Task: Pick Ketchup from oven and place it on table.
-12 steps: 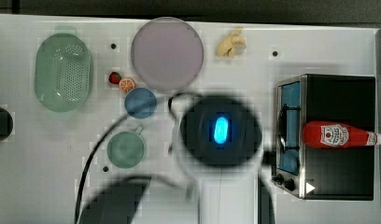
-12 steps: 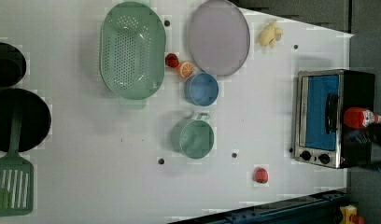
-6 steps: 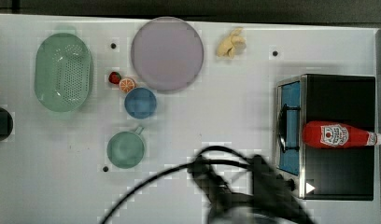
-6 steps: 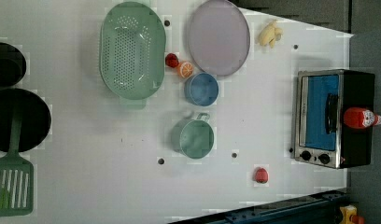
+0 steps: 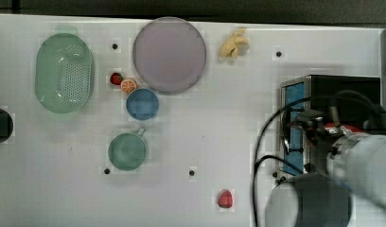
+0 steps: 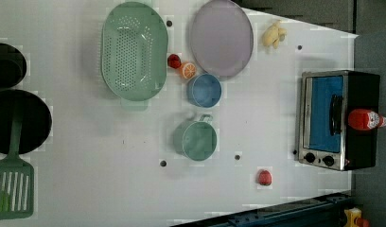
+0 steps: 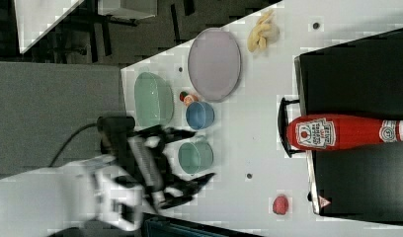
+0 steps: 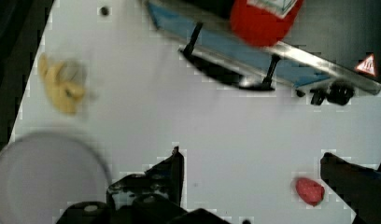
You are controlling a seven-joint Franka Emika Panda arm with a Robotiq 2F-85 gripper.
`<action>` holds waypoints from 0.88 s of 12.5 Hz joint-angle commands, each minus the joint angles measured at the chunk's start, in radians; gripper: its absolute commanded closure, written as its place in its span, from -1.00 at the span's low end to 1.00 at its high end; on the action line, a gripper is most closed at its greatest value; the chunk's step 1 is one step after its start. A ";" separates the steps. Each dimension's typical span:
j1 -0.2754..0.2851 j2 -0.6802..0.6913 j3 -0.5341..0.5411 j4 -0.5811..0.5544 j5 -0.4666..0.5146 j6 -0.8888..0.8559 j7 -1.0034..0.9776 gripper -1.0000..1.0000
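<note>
The ketchup (image 7: 338, 132) lies on its side on the black top of the oven (image 7: 357, 69), its base over the front edge above the handle. It also shows in the left view as a red bottle (image 6: 366, 119) on the oven (image 6: 323, 118). In the wrist view my gripper (image 8: 254, 163) is open and holds nothing, hanging above the white table (image 8: 179, 116) in front of the oven door (image 8: 254, 49), with the ketchup (image 8: 263, 18) beyond it. In the top view my arm (image 5: 361, 161) covers most of the ketchup (image 5: 345, 128).
A red toy fruit (image 5: 224, 198) lies on the table near the oven's front. Farther off stand a green cup (image 5: 127, 150), a blue bowl (image 5: 142, 104), a lilac plate (image 5: 169, 53), a green colander (image 5: 63, 73) and yellow bananas (image 5: 234, 45).
My arm has swung from the middle of the table to the top view's right and now hangs over the oven's front. The ketchup has not moved.
</note>
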 commanded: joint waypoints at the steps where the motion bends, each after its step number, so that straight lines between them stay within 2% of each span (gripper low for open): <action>1: -0.015 0.026 -0.054 -0.028 -0.002 0.122 -0.044 -1.00; 8: -0.022 0.258 -0.185 -0.017 -0.001 0.387 -0.044 -1.00; 11: -0.026 0.328 -0.218 -0.009 0.031 0.396 -0.043 -1.00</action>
